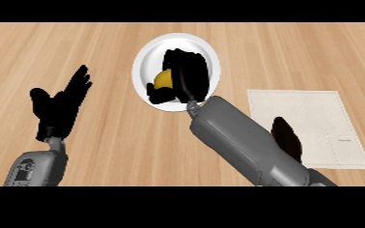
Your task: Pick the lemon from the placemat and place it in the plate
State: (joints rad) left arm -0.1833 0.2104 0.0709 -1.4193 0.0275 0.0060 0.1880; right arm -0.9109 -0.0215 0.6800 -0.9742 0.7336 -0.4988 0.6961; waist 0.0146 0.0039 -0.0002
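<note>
The white plate point(153, 58) lies on the wooden counter at the upper middle of the head view. My right hand point(187, 75) is over the plate with its fingers curled round the yellow lemon point(163, 79), of which only a small patch shows at the hand's left side. The pale placemat point(306, 121) lies at the right, with a dark brown object on it; my right forearm crosses its left edge. My left hand point(61, 104) rests open at the left, fingers up, away from the plate.
Bare wooden counter point(100, 43) surrounds the plate and placemat. A dark brown object lies on the placemat beside the right forearm.
</note>
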